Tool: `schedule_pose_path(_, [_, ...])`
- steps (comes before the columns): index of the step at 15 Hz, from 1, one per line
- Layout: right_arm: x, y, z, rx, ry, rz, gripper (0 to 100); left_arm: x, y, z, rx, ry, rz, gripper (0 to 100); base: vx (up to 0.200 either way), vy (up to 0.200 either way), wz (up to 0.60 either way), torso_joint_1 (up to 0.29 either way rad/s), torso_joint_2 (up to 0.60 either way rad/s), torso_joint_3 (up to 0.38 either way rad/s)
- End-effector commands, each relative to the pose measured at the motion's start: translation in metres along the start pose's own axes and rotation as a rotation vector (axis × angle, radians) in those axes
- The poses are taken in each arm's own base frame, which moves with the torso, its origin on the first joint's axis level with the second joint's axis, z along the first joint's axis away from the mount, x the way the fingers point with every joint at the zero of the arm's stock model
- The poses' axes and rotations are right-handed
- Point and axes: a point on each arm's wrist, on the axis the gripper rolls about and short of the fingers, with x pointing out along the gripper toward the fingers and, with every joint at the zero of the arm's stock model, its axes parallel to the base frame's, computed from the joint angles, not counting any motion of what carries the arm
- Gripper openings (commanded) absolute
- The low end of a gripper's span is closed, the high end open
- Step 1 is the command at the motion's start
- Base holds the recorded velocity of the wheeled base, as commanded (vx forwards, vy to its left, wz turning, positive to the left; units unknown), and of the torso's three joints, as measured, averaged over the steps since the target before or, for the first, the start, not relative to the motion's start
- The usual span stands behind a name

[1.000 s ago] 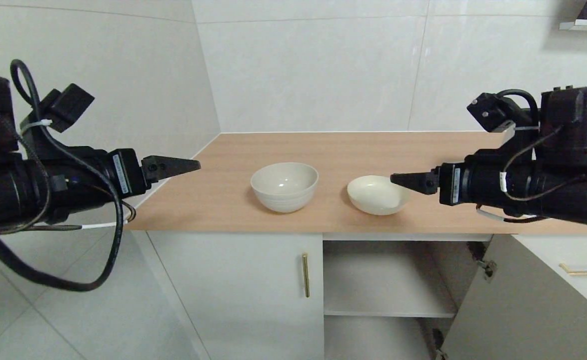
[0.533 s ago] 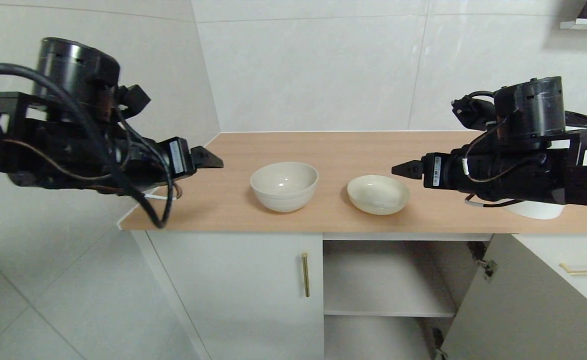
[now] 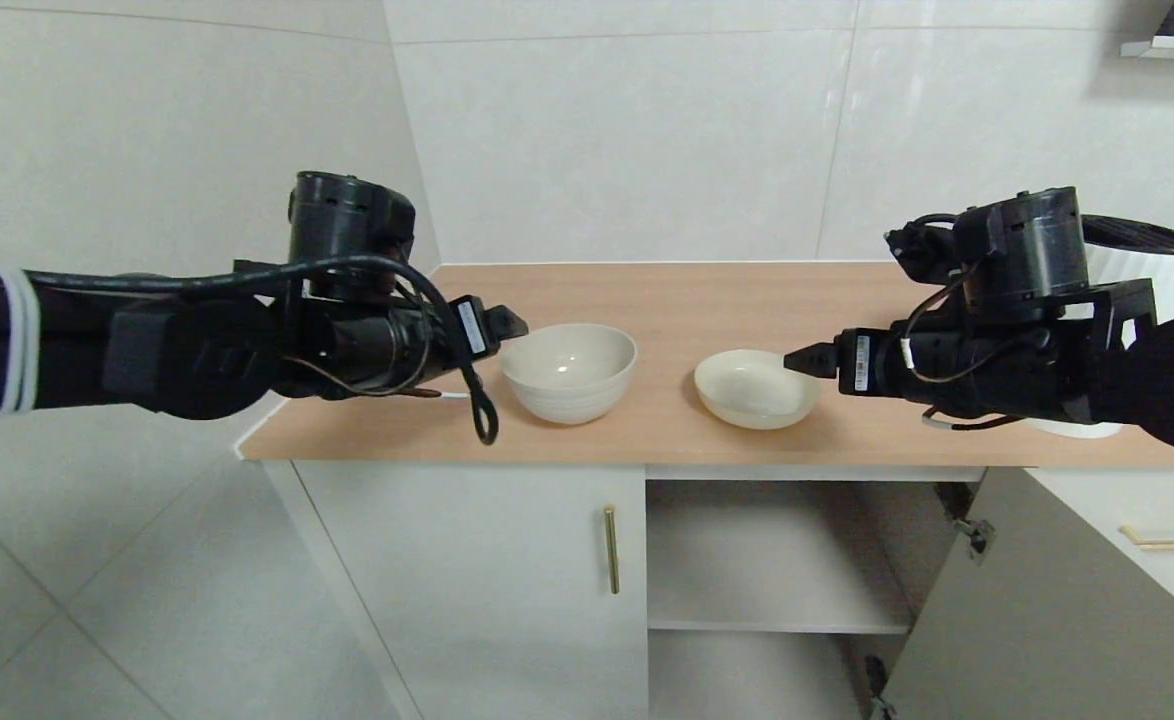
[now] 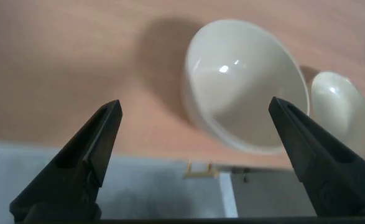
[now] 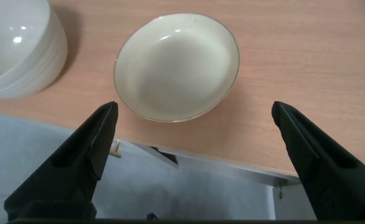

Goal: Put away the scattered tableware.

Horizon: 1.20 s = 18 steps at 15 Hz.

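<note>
1. Wooden countertop (image 3: 687, 300) runs along a white tiled wall (image 3: 627, 140). The cabinet (image 3: 767, 560) beneath stands with its door open.
2. Deep white bowl (image 3: 569, 372) and shallow cream bowl (image 3: 756, 388) sit upright near the counter's front edge, side by side, apart.
3. Left gripper (image 3: 509, 325) is just beside the deep bowl's rim, fingers spread, unladen.
4. Right gripper (image 3: 807, 359) is at the shallow bowl's rim, fingers spread, unladen.

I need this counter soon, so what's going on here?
A two-armed robot is tidying bowls. Its left gripper hangs open by the deeper bowl, and the right gripper hangs open by the shallow bowl. Both bowls sit on the counter, not yet gripped, above an open cabinet.
</note>
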Motion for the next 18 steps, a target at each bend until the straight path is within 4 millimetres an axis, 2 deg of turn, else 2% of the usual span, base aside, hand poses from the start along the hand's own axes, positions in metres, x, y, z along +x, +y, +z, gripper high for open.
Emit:
schedule_pose_path(1, [0.001,0.000,-0.002,-0.001,0.007,-0.002,100,0.032,0.003,-0.017,0.007,0.029,0.020,100,0.000,0.000,0.00,0.000,0.00,0.000])
schedule_pose_path(5, [0.002,0.000,-0.003,-0.001,-0.004,0.001,100,0.051,0.005,-0.026,0.010,0.040,0.027,100,0.000,0.000,0.00,0.000,0.00,0.000])
schedule_pose_path(10, [0.002,-0.001,-0.004,-0.001,-0.015,0.004,100,0.055,0.006,-0.029,0.012,0.050,0.032,100,0.000,0.000,0.00,0.000,0.00,0.000])
schedule_pose_path(11, [0.002,-0.001,-0.004,-0.001,-0.017,0.005,100,0.055,0.006,-0.029,0.010,0.050,0.032,0,0.000,0.000,0.00,0.000,0.00,0.000])
schedule_pose_path(15, [0.002,-0.001,-0.004,-0.001,-0.017,0.005,100,0.052,0.005,-0.027,0.009,0.040,0.027,0,0.000,0.000,0.00,0.000,0.00,0.000])
schedule_pose_path(18, [0.002,0.000,-0.003,0.001,-0.020,0.004,100,0.040,0.002,-0.020,0.007,0.012,0.024,0,0.000,0.000,0.00,0.000,0.00,0.000])
